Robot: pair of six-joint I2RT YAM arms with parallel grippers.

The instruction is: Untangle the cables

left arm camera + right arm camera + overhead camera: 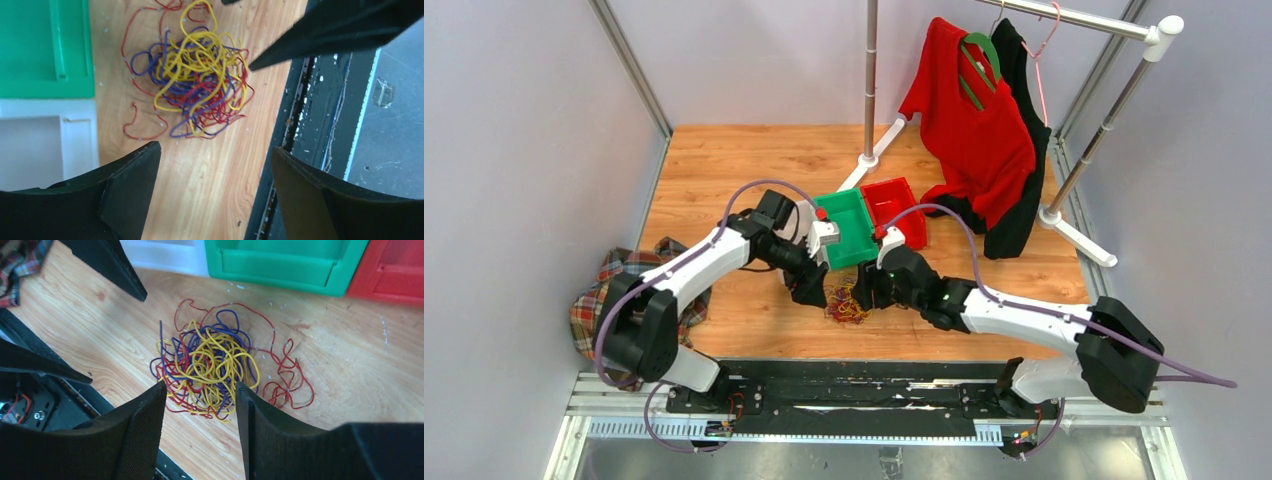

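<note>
Your left gripper (215,150) and right gripper (200,386) gape open; cables (210,362) lie on table (360,365) (beside green bin (280,270), outside it).

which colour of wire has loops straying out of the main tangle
The red wires: their loops trail out alone to the side, while the yellow wires and blue-purple wires stay mostly bunched together.

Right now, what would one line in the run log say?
cables: one tangled heap on the wood tabletop | left gripper: open, empty, facing heap | right gripper: open, empty, facing heap | untangling: not done
</note>
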